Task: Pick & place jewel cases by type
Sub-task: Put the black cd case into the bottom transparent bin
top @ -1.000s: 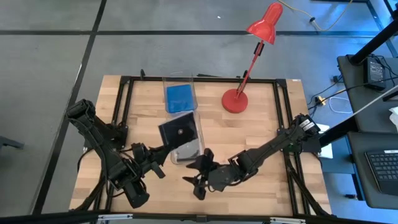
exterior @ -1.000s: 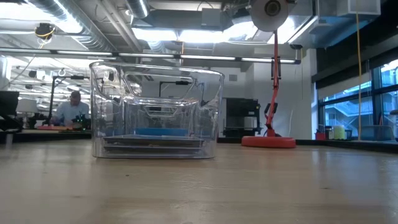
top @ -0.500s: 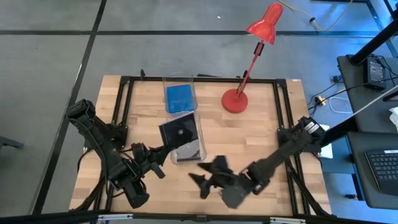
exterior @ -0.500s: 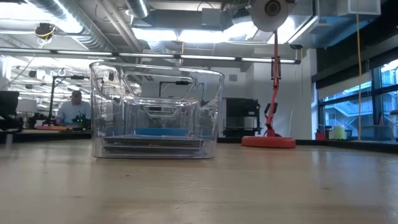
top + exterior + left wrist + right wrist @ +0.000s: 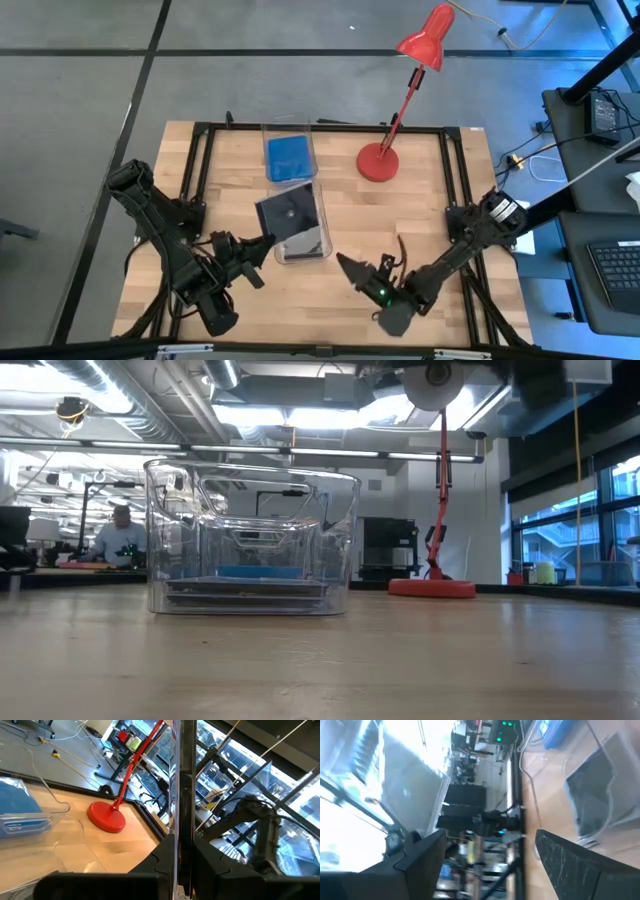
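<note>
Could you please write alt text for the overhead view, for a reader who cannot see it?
Two clear bins on a wooden table hold jewel cases: a blue case in the far one, a grey case in the near. A red desk lamp stands beside them; both arms rest at the near edge.

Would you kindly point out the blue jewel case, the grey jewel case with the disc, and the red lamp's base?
blue jewel case (image 5: 288, 157), high view, middle of its blue face.
grey jewel case (image 5: 290, 210), high view, on the disc's hub.
red lamp's base (image 5: 378, 162), high view, centre of the round foot.
</note>
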### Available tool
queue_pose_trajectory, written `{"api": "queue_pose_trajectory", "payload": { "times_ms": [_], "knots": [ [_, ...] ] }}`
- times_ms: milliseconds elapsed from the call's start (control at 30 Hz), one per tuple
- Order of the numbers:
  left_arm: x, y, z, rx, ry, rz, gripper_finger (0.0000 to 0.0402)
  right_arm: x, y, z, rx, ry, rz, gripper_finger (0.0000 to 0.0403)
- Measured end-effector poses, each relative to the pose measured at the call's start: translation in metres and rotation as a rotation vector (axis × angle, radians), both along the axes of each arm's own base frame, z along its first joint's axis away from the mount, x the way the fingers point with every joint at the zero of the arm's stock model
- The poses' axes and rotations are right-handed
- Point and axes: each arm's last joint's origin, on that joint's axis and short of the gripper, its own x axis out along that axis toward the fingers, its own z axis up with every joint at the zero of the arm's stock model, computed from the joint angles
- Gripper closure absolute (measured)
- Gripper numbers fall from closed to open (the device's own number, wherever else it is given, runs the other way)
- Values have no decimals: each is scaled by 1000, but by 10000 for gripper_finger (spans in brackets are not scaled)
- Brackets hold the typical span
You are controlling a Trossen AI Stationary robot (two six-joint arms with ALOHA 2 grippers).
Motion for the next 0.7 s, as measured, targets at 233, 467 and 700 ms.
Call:
{"api": "queue_pose_trajectory", "payload": {
  "times_ms": [233,467,700],
  "knots": [
    [0,-2,0,-11,-9,-5,365,23,-20,9,-62,9,16,91],
    [0,-2,0,-48,-40,-5,363,51,-37,39,-187,80,37,91],
    [9,3,4,-138,-120,28,366,60,-45,53,-189,68,8,91]
  ]
}}
